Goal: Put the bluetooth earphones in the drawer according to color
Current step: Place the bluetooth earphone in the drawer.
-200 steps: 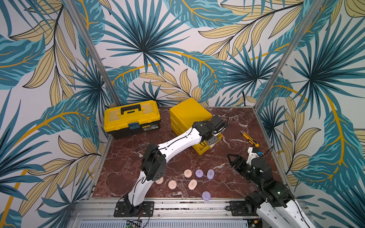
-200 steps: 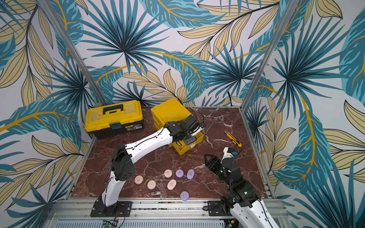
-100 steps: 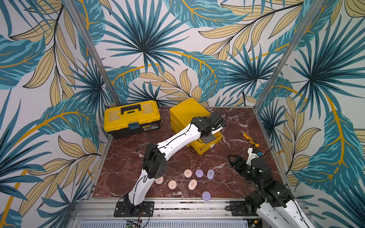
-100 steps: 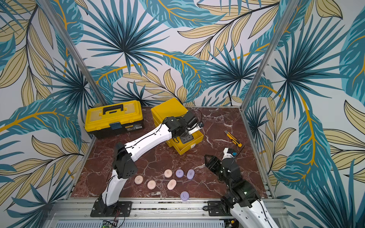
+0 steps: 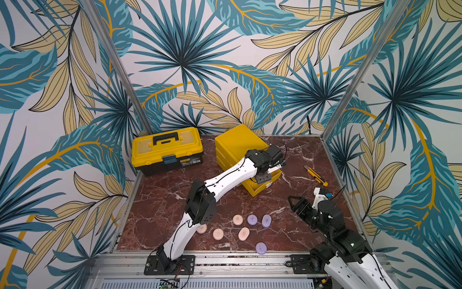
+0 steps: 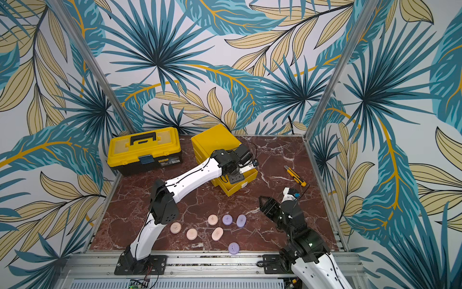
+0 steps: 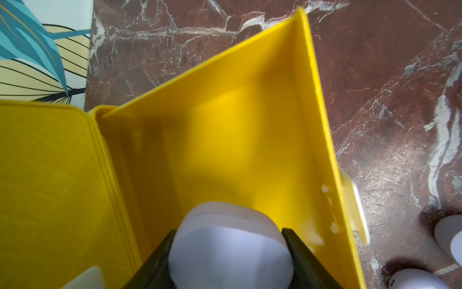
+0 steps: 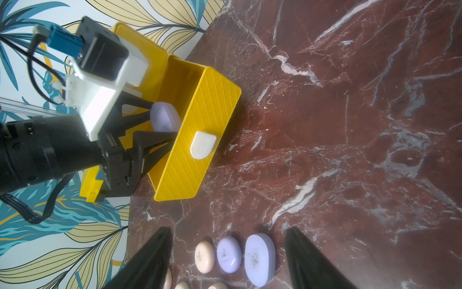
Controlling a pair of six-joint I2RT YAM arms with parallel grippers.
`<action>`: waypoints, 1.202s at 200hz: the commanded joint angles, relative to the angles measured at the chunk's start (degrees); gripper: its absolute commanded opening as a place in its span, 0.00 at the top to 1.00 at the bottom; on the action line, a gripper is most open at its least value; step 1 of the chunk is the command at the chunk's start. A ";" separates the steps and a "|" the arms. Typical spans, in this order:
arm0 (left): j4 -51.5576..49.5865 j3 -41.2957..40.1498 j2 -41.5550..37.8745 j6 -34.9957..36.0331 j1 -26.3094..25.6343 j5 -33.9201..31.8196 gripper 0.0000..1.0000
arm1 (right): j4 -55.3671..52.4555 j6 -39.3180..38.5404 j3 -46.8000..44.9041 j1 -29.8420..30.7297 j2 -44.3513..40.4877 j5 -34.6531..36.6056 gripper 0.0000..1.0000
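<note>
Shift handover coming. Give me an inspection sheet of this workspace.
Surface: red marble tabletop, no spills seen.
Job's things: four pink cases and three lilac cases loose on it; one drawer of the yellow chest pulled out.
Clutter: yellow toolbox, utility knife.
End effectors: left end effector shut on a lilac case over the open drawer; right end effector open, empty.
Cables: black cables loop off the left arm's wrist.
Surroundings: leaf-print walls, metal frame posts.
</note>
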 commanded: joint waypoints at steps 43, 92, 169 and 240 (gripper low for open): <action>-0.76 3.08 1.18 1.46 0.84 0.18 0.37 | -0.82 -1.06 -1.25 -0.56 0.32 0.17 0.23; -1.79 2.90 1.85 1.72 0.77 2.17 0.32 | -0.82 -1.24 -1.07 -0.84 0.50 0.01 0.23; -1.94 2.88 2.03 1.36 0.68 2.45 0.28 | -0.82 -1.25 -1.25 -1.24 0.36 -0.32 0.23; 6.46 -0.27 -8.30 -0.58 -0.58 -4.12 0.25 | -0.31 -0.90 -1.04 -1.32 0.64 -2.90 0.23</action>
